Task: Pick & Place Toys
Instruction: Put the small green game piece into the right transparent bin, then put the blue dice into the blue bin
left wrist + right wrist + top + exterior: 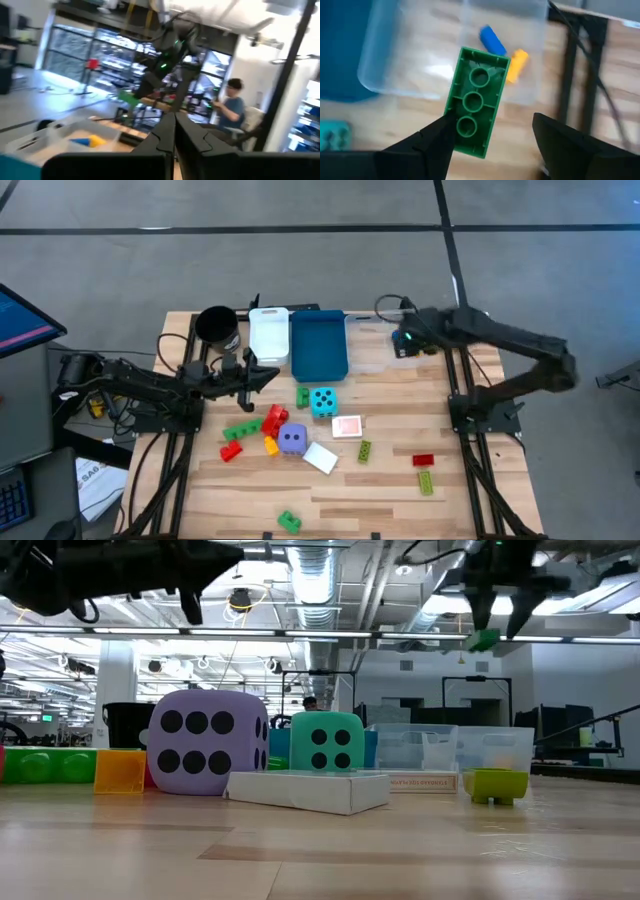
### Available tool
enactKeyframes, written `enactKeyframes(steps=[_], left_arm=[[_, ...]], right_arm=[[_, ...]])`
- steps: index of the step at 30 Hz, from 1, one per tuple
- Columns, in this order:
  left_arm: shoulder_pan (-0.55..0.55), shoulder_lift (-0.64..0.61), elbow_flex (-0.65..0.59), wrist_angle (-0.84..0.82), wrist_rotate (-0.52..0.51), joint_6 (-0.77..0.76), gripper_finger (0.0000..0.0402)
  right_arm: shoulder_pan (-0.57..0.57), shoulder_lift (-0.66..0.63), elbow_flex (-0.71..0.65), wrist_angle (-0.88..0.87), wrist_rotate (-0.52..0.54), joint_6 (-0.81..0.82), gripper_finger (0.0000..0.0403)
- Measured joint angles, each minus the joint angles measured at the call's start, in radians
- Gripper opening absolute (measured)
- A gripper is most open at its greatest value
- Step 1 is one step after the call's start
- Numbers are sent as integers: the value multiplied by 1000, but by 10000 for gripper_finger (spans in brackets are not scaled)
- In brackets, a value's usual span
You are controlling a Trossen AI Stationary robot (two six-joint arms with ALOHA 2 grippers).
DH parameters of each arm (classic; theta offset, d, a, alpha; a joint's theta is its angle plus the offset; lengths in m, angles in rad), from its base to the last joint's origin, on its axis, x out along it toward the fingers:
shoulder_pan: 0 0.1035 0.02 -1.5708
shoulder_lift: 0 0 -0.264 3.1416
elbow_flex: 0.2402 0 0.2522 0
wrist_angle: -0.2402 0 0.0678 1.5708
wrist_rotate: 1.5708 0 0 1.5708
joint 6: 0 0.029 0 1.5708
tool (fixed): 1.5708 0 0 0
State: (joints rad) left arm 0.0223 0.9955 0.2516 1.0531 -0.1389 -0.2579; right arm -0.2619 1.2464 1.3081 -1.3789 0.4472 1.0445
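Right pincer (pixel 490 137), raised over clear plastic bin (pixel 415 75) at tabletop's far edge, grips green plastic brick (pixel 476 101) by one side, apparently for dropping inside. Left pincer (pixel 268 376) moves, clenched.

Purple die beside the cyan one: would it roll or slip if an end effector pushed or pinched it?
The purple die rests on a flat face on the table, so a push would probably slide it, not roll it. It looks bulky, with rounded corners, so a narrow pinch might slip. It sits close to the white card, which a push could drag along.
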Motion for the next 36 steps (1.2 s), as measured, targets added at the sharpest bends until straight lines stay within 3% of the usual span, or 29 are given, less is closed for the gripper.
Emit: enactKeyframes(steps=[7, 12, 17, 21, 25, 31, 36], left_arm=[[33, 72, 111, -103, 23, 15, 0], [95, 245, 266, -258, 22, 15, 0], [128, 361, 327, -302, 35, 15, 0], [135, 367, 328, -314, 118, 15, 0], [134, 323, 327, -351, 147, 16, 0], [134, 225, 324, -458, 147, 17, 0], [134, 158, 323, -594, 147, 18, 0]], right_arm=[[103, -231, -393, 634, 134, -154, 255], [126, -255, -542, 873, 239, -285, 255], [149, -223, -561, 905, 253, -348, 255], [229, -197, -561, 909, 260, -375, 255], [355, -177, -561, 920, 305, -361, 255], [598, -124, -562, 909, 439, -216, 255], [769, 26, -561, 922, 579, -124, 255]])
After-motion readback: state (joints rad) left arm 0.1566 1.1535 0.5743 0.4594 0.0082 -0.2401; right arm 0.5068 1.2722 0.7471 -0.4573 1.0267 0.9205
